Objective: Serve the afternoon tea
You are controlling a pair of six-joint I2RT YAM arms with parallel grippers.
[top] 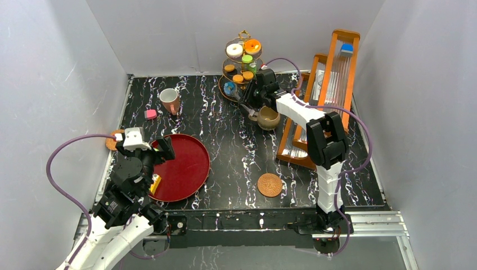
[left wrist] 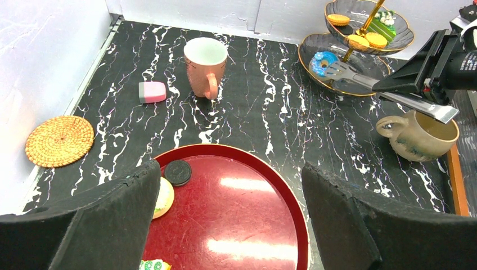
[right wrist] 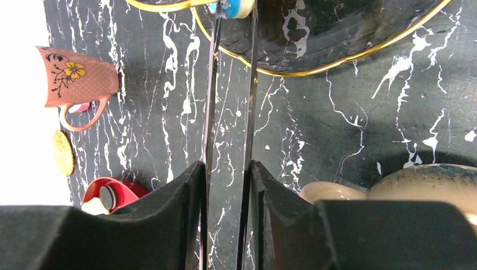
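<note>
The tea stand (left wrist: 364, 63) at the back of the table carried pastries on every tier. The right claw (right wrist: 228, 169) was clenched on silver tongs (right wrist: 211, 84), their tips at a blue donut (left wrist: 323, 61) on the bottom tier. The left claw (left wrist: 230, 174) hung spread wide, grasping nothing, over the red tray (left wrist: 225, 147), where a dark cookie (left wrist: 178, 172) lay among other pastries. The pink mug (left wrist: 205, 67) and the beige mug (left wrist: 422, 138) stood on bare table, neither on a coaster (top: 269, 184), so plenty seemed left to do.

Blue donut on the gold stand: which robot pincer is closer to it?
Right. The right pincer grips tongs whose tips reach the blue donut on the bottom tier of the gold stand. The left pincer hangs open above the red tray, far from it.
</note>
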